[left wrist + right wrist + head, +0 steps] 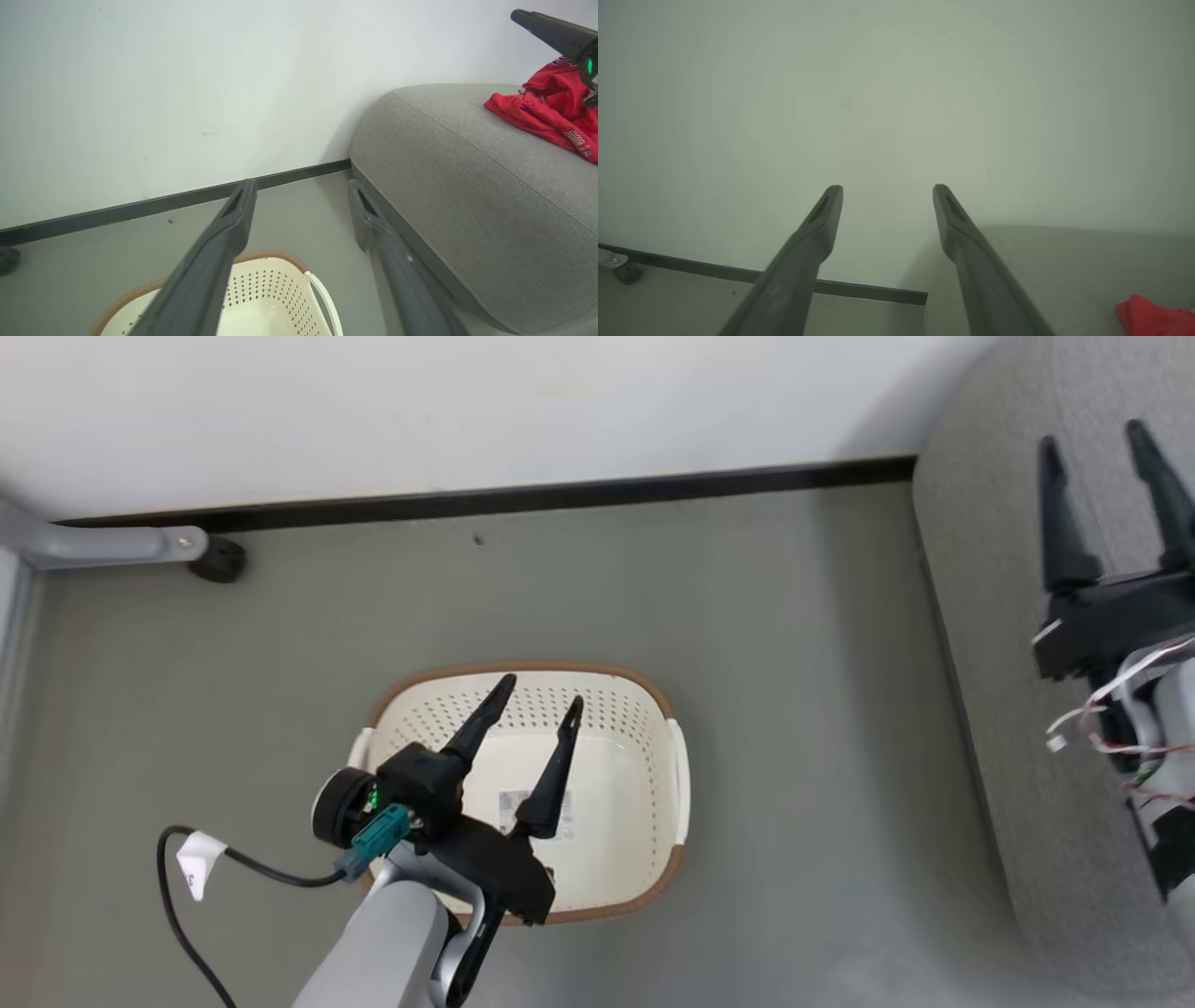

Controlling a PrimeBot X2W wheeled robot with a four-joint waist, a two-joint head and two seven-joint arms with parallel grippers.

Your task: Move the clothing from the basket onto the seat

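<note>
The cream basket (644, 747) with its brown rim stands on the grey floor, holding nothing but a label sticker on its bottom. Above it hangs my left gripper (541, 693), open, nothing between its fingers; the basket's rim (275, 255) sits below that gripper (301, 186) in the left wrist view. The red clothing (546, 105) lies crumpled on the grey seat (458, 177), white lettering on one edge. Over the seat (990, 644) my right gripper (1092, 434) stands open and holds nothing. A corner of the clothing (1153, 317) shows beside the right gripper (887, 189).
A white wall with a black skirting board (523, 499) runs behind the basket. A grey furniture leg with a black foot (217, 560) stands at the far left. A black cable with a white tag (198, 863) hangs off my left arm.
</note>
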